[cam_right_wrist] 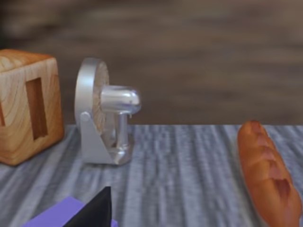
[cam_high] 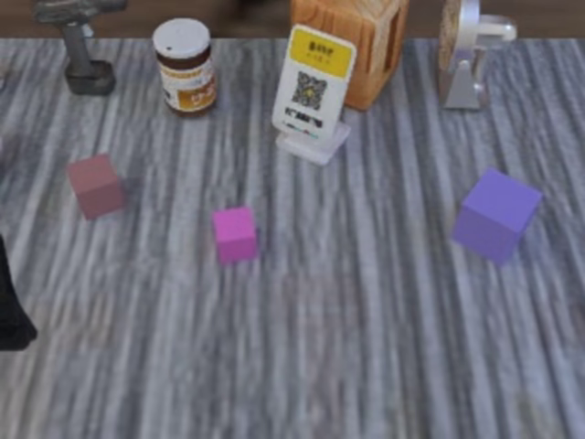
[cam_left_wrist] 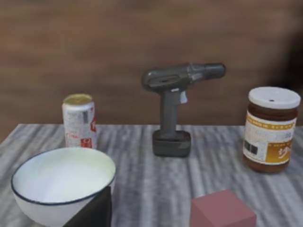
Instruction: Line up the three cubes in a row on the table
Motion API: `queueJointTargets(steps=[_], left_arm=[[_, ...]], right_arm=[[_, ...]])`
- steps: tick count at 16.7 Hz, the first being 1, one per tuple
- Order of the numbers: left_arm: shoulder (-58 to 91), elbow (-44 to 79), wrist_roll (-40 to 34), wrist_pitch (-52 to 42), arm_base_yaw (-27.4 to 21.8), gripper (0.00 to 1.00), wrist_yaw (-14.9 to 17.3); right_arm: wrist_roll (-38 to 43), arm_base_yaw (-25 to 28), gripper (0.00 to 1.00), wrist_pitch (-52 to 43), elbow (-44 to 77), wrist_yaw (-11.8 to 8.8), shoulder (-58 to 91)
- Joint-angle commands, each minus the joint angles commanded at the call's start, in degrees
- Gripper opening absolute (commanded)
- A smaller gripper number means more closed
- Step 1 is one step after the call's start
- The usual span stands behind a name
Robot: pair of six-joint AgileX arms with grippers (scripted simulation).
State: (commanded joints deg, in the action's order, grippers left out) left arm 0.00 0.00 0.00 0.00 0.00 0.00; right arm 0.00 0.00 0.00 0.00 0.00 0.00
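At the worktop's (cam_high: 366,347) left edge in the top view, only a dark piece of the left arm (cam_high: 11,306) shows; I cannot tell how either hand stands, and the right arm is out of that view. The red-brown cube (cam_high: 94,185) lies nearest, far left; the magenta cube (cam_high: 235,234) sits near the middle; the purple cube (cam_high: 496,215) is well apart at the right. I judge no cube gripped yet. Approach squarely from above, fingers across opposite flat faces, clear of the jar (cam_high: 185,66).
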Motion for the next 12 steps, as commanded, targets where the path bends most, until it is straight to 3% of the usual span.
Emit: queueJointTargets(steps=[6, 12], left_arm=[[5.9, 5.9, -2.4, -3.9, -1.8, 1.00, 0.1], [32.7, 30.3, -11.0, -19.5, -7.9, 1.00, 0.2]], right_arm=[[0.0, 0.0, 1.00, 0.0, 0.0, 0.0, 0.0], [0.0, 0.0, 1.00, 0.0, 0.0, 0.0, 0.0]])
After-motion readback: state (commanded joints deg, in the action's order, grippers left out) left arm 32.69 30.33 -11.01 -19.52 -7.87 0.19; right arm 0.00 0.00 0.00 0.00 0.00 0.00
